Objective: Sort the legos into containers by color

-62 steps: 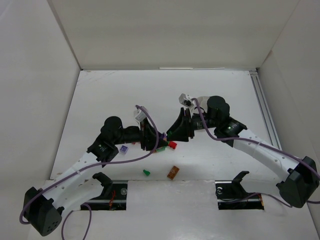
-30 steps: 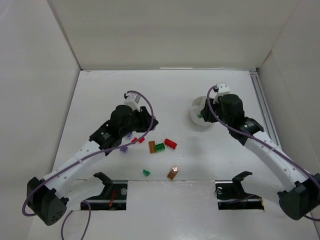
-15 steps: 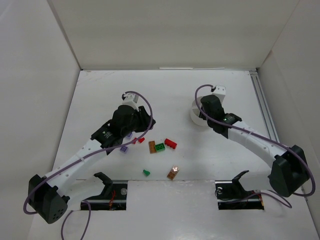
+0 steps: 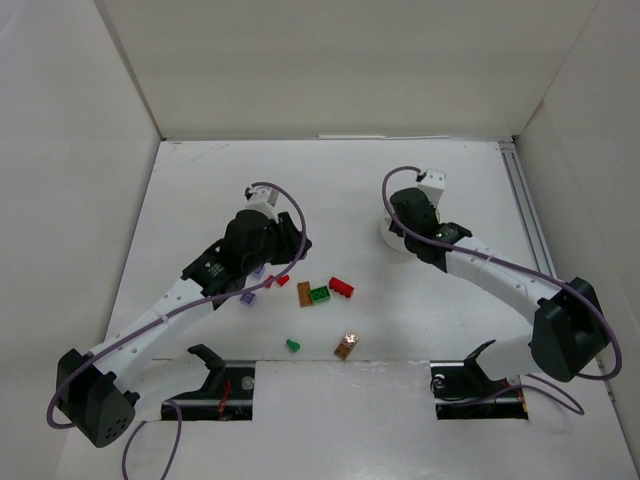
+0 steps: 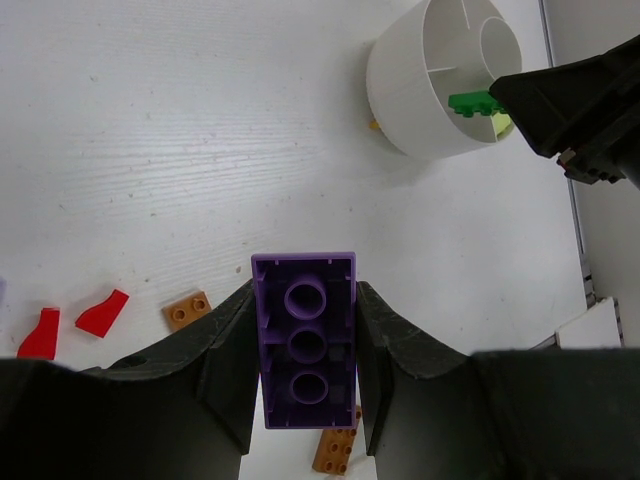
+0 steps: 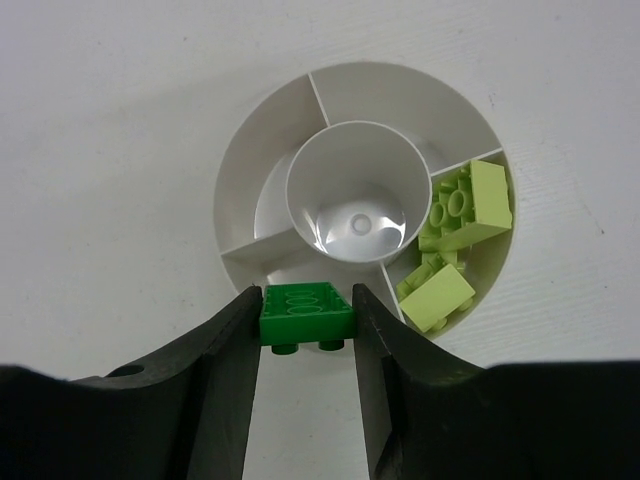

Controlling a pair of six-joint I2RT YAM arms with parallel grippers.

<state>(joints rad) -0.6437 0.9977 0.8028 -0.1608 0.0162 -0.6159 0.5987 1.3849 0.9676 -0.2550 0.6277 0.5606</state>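
**Progress:** early stage.

**Placed:** Only one wedge of the divided white dish (image 6: 235,190) is seen to be filled, with several pale yellow-green bricks (image 6: 468,205). The other visible wedges are bare. The wedge nearest the wrist camera is partly hidden.

**In hand:** A green brick (image 6: 305,318) is clamped between the jaws of the right gripper (image 6: 306,300). It is held over the dish's near rim and is not yet released. A purple brick (image 5: 304,350) is clamped in the left gripper (image 5: 304,298), which is well apart from the dish and above the loose pile.

**Outstanding:** On the table (image 4: 200,190) lie an orange brick (image 4: 304,293), a green brick (image 4: 319,294), a red brick (image 4: 341,288), small red pieces (image 4: 276,282), a small green piece (image 4: 293,345), a brown brick (image 4: 346,345) and a pale purple piece (image 4: 248,298). Most of the sorting is judged still to be done.
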